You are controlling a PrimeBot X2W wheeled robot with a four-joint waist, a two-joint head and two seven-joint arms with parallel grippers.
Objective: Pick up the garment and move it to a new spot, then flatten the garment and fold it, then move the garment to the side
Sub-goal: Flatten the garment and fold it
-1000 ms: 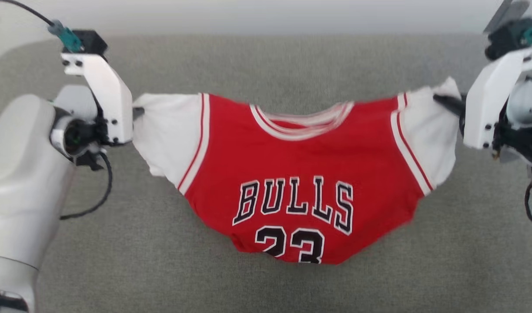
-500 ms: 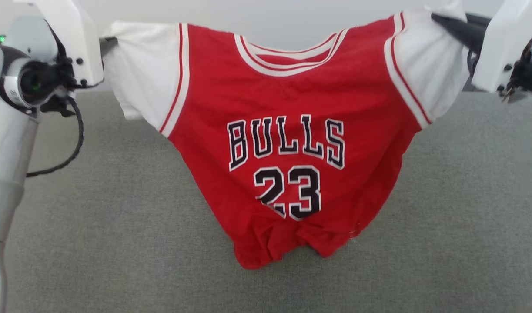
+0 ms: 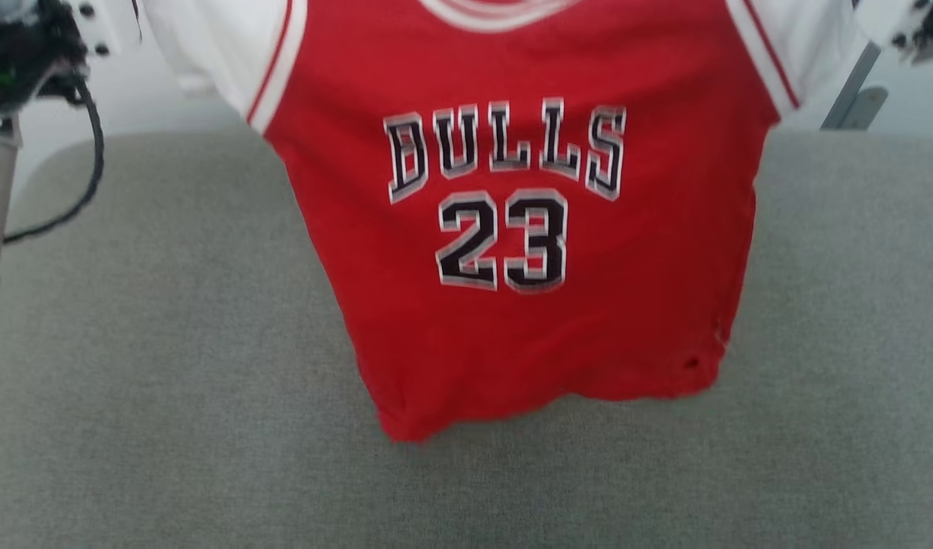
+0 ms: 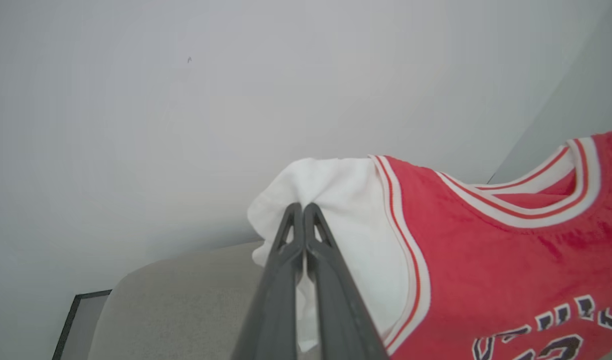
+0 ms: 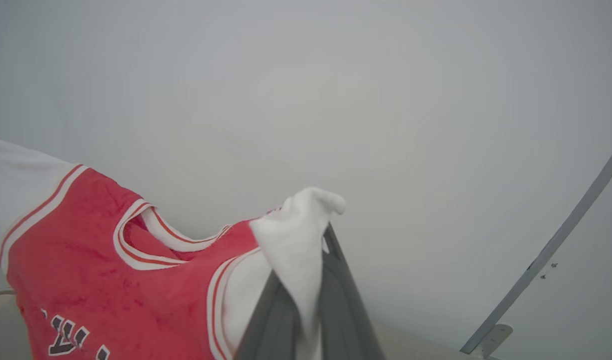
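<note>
The garment (image 3: 512,328), a red jersey with white sleeves and black "BULLS 23" lettering, hangs spread out by its two sleeves with the lettering facing me. Its hem dangles low over the grey surface; I cannot tell whether it touches. In the left wrist view my left gripper (image 4: 301,210) is shut on the bunched white sleeve of the garment (image 4: 486,260). In the right wrist view my right gripper (image 5: 326,240) is shut on the other white sleeve, which drapes over its fingers, with the garment (image 5: 85,260) stretching away to the left. Both sleeves are held at about the same height.
A grey cloth-covered table (image 3: 130,381) lies under the jersey, with a pale wall behind it. A grey metal bar with a bracket (image 3: 855,91) stands at the back right. A black cable (image 3: 92,168) loops down from my left wrist.
Both arms have lifted the garment higher. Its bunched lower part has come up off the table and now hangs straight. The head view has shifted too.
</note>
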